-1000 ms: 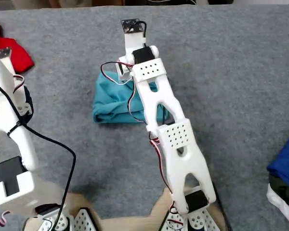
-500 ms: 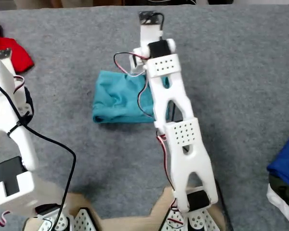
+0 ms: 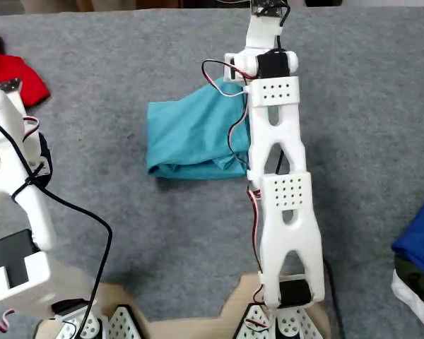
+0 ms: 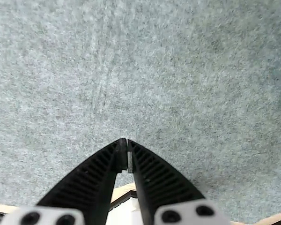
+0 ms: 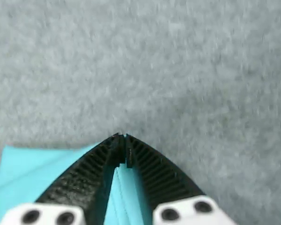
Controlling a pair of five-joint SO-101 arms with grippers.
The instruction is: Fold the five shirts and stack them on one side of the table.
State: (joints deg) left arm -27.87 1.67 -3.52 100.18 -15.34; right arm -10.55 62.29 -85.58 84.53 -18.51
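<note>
Teal shirt [image 3: 191, 138] edge nipped in closed R hand [image 5: 123, 140], L hand [image 4: 126, 143] closed w/ nothing, grey felt [image 3: 353, 106] all round shirt.

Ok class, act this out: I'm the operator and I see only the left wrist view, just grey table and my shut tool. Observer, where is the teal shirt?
Observer: The teal shirt lies on the table in the high view, partly hidden behind the right arm.
Operator: Is that arm's tool gripping it?
Observer: It looks so. In the right wrist view the right tool is shut at the shirt's edge, with teal showing between its fingers.
Operator: Any shirt nearer my side?
Observer: Yes, a red shirt lies at the far left edge, just beyond the left arm.
</note>
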